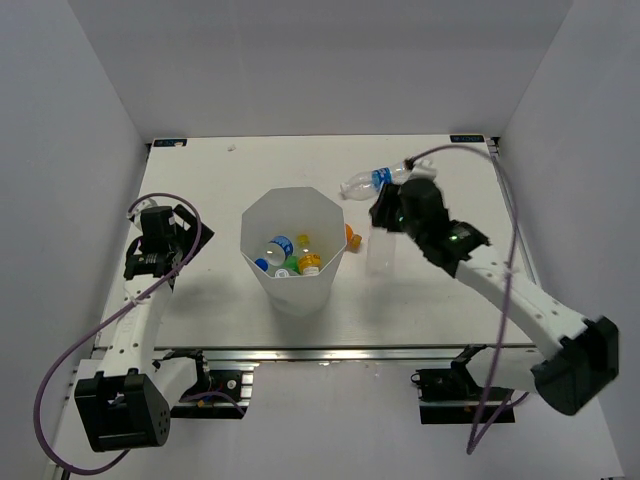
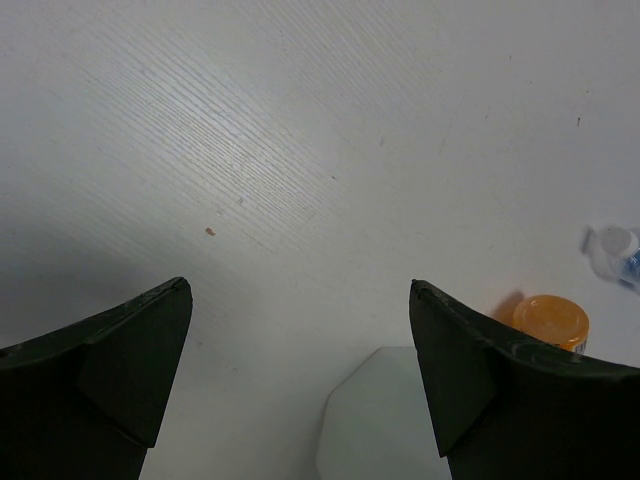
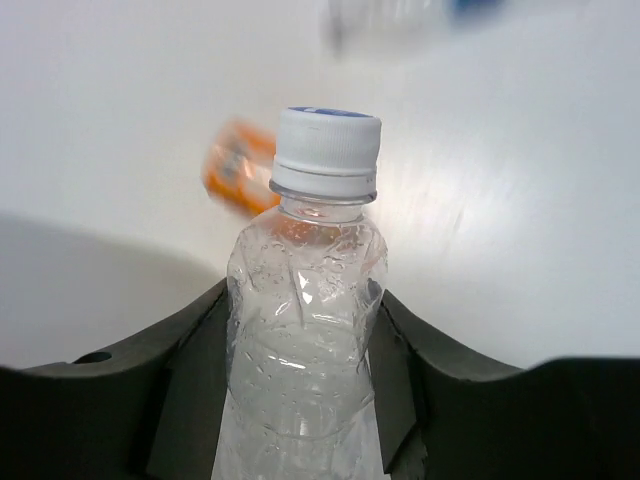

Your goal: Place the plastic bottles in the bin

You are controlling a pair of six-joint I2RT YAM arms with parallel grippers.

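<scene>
A clear plastic bottle (image 3: pixel 305 330) with a white cap stands between the fingers of my right gripper (image 3: pixel 300 385), which is shut on its body. From above, this bottle (image 1: pixel 379 254) is to the right of the bin (image 1: pixel 252 214), under the right gripper (image 1: pixel 383 224). The white octagonal bin holds several bottles (image 1: pixel 290 256). Another clear bottle with a blue label (image 1: pixel 368 182) lies on the table behind the gripper. An orange-capped bottle (image 1: pixel 351 237) lies against the bin's right side. My left gripper (image 1: pixel 165 232) is open and holds nothing.
The left wrist view looks across bare table to a corner of the bin (image 2: pixel 378 420), an orange cap (image 2: pixel 551 320) and a blurred clear bottle (image 2: pixel 612 250). White walls close in the table on three sides.
</scene>
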